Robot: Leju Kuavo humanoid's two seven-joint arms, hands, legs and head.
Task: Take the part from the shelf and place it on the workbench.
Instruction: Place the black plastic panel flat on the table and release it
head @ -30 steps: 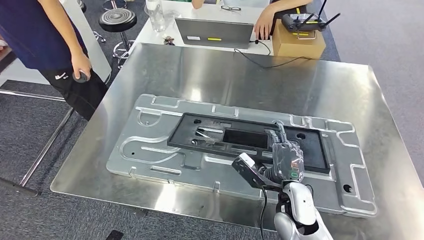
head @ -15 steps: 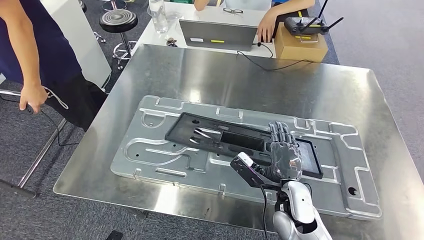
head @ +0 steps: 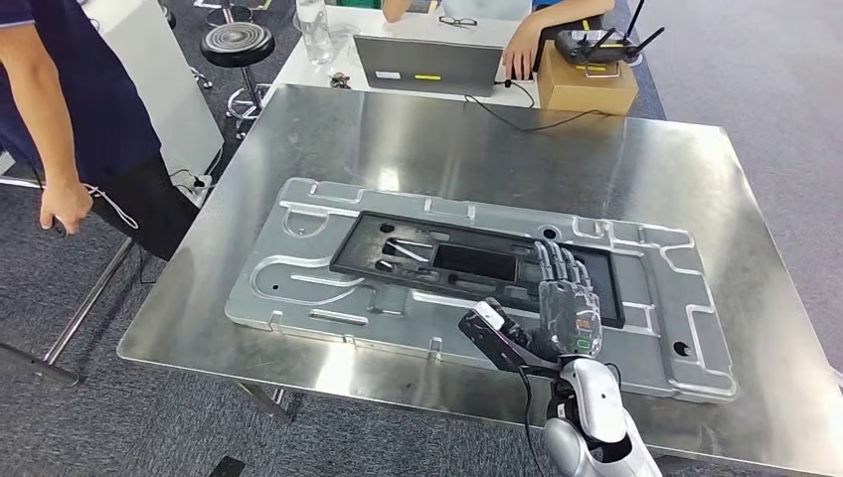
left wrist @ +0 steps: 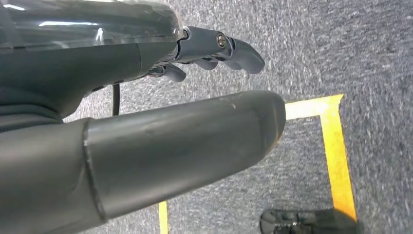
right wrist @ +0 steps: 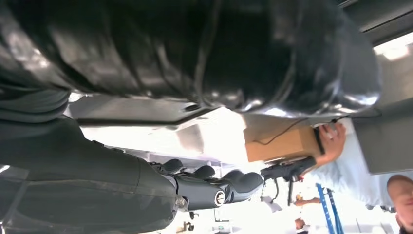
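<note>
Hovering right hand (head: 567,303), part (head: 477,260) on workbench (head: 596,169)

The head view is evenly and brightly lit from overhead, sharp across most of the picture. The steel table (head: 636,169) carries soft streaked glare, strongest toward 4 and 7 o'clock, and a dull reflection of the laptop (head: 429,66) standing beyond it. Shadows are faint and short. The left wrist view is dimmer; the left robot hand (left wrist: 146,112) close to the lens is fairly sharp, and the carpet (left wrist: 370,58) at 2 o'clock shows crisp grain. The right wrist view is harsh in contrast: the right robot hand (right wrist: 160,122) is dark and blurred, with blown-out white behind it from 5 to 6 o'clock.
</note>
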